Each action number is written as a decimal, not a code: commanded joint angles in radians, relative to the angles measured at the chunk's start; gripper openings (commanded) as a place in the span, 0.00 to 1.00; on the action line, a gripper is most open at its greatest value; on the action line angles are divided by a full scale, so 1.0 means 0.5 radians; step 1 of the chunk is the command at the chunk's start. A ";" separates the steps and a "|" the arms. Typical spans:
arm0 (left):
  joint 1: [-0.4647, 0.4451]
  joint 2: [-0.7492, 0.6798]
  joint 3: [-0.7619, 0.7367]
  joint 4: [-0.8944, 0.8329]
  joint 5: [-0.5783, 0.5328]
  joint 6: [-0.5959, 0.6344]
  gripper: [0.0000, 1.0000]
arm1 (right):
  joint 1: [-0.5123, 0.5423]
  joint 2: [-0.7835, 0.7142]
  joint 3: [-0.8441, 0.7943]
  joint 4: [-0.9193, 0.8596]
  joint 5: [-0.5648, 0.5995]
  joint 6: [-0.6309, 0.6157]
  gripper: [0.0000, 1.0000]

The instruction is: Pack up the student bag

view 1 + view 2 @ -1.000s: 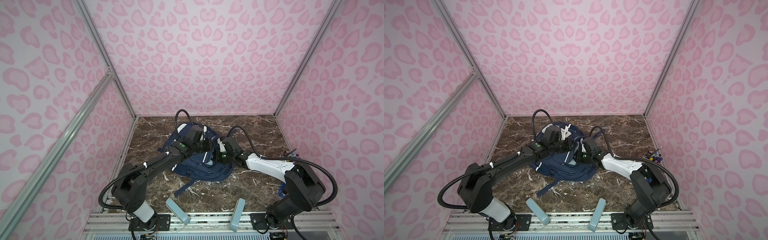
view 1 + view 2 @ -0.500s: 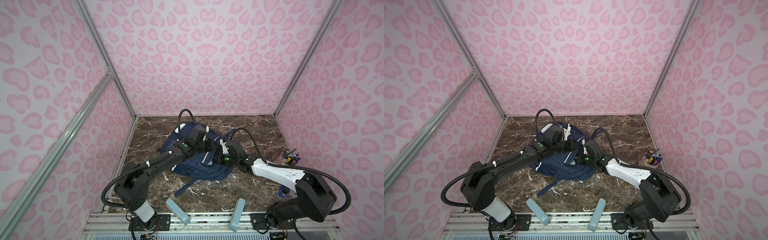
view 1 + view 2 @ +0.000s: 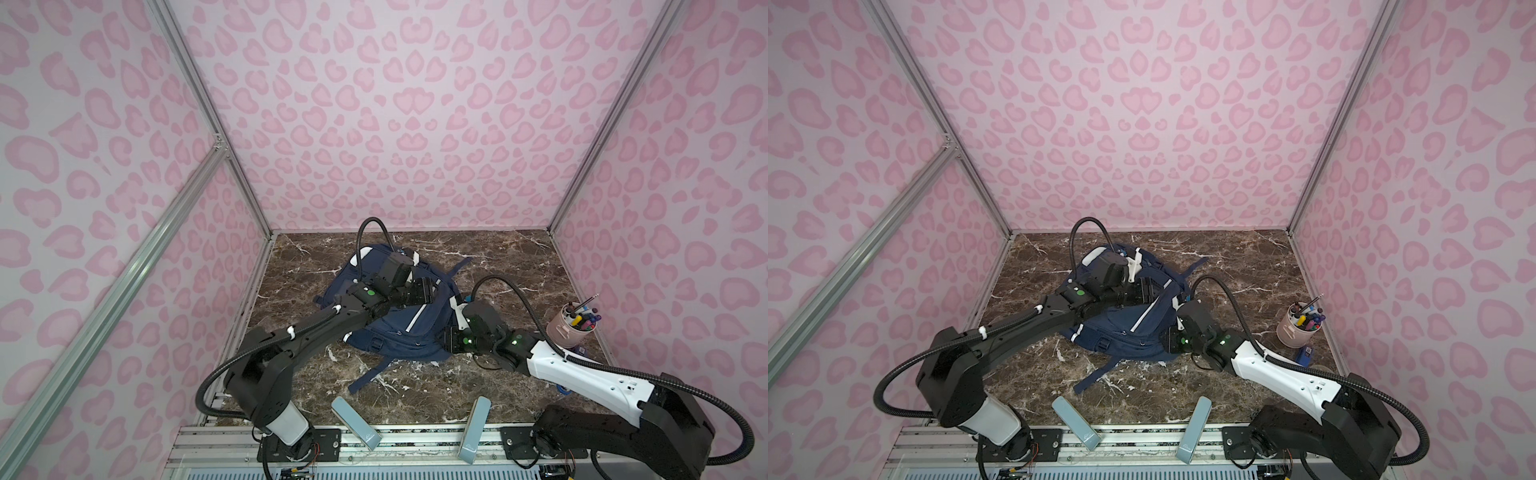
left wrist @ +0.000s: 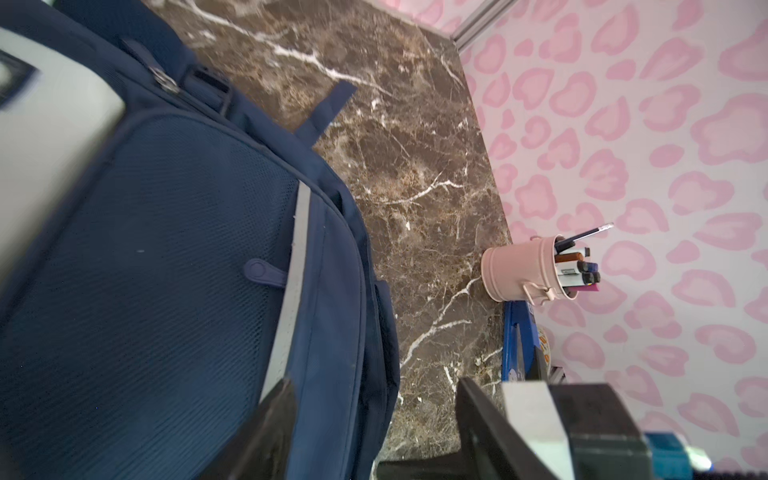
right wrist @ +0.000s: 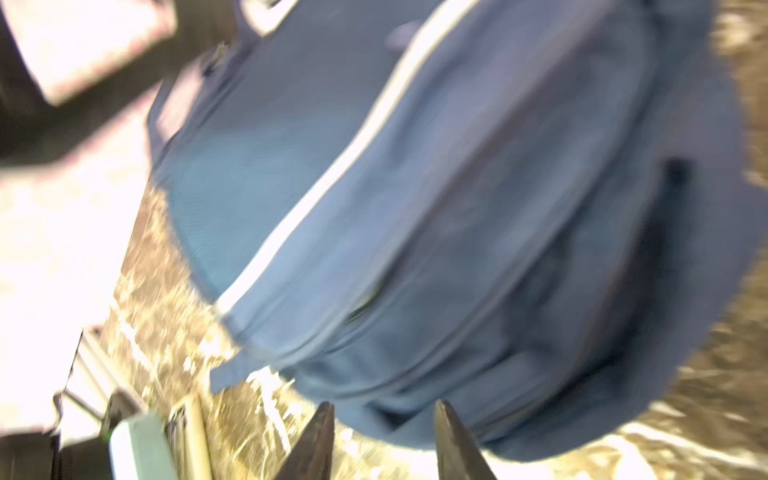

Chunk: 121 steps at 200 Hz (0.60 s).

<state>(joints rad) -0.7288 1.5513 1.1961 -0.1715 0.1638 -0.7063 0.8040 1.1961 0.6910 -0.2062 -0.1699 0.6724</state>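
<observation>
The student bag (image 3: 409, 328) lies flat on the brown marble surface (image 3: 511, 266), near the middle and a little toward the back wall. One strap (image 3: 370, 376) trails toward the front. The left tool (image 3: 424, 291) is over the bag's upper part with its jaws spread, clamping nothing. The right tool (image 3: 451, 340) is at the bag's near right corner, its jaws also apart and empty, though its wrist view is blurred. A pink cup (image 3: 567, 330) of pens stands well apart by the right wall.

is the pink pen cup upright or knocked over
Upright. In a top view the pink pen cup stands on its base on the marble table, mouth up, with pens sticking out of the top.
</observation>
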 commanded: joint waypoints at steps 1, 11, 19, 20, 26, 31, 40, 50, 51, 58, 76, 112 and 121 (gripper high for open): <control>0.063 -0.217 -0.162 -0.142 -0.194 0.047 0.63 | 0.246 0.021 0.072 -0.036 0.355 0.025 0.50; 0.101 -0.352 -0.287 -0.179 -0.248 0.044 0.63 | 0.371 0.065 0.108 -0.041 0.498 0.092 0.53; 0.122 -0.445 -0.384 -0.214 -0.307 0.047 0.63 | 0.460 0.101 0.129 -0.006 0.575 0.149 0.56; 0.124 -0.455 -0.396 -0.218 -0.318 0.047 0.64 | 0.468 0.105 0.131 0.001 0.580 0.160 0.56; 0.135 -0.524 -0.462 -0.224 -0.363 0.046 0.65 | 0.513 0.142 0.143 0.050 0.597 0.199 0.58; 0.145 -0.562 -0.530 -0.223 -0.387 0.036 0.69 | 0.536 0.176 0.150 0.091 0.598 0.228 0.61; 0.159 -0.609 -0.610 -0.194 -0.366 0.014 0.73 | 0.574 0.243 0.179 0.155 0.598 0.266 0.63; 0.163 -0.631 -0.686 -0.152 -0.329 -0.016 0.73 | 0.602 0.329 0.246 0.180 0.613 0.282 0.67; 0.163 -0.632 -0.692 -0.149 -0.328 -0.020 0.73 | 0.605 0.337 0.255 0.178 0.616 0.283 0.67; 0.163 -0.642 -0.744 -0.102 -0.317 -0.041 0.73 | 0.623 0.400 0.312 0.169 0.624 0.287 0.69; 0.163 -0.637 -0.820 -0.033 -0.357 -0.057 0.73 | 0.656 0.526 0.447 0.163 0.657 0.274 0.68; 0.166 -0.534 -0.803 0.072 -0.376 -0.037 0.58 | 0.645 0.760 0.641 0.153 0.706 0.285 0.58; 0.166 -0.497 -0.783 0.086 -0.343 -0.036 0.52 | 0.633 0.818 0.684 0.123 0.717 0.279 0.56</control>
<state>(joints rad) -0.6472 1.2701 0.7879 -0.1989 -0.0105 -0.7250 1.1301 1.5482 0.9913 -0.1387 0.1425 0.8043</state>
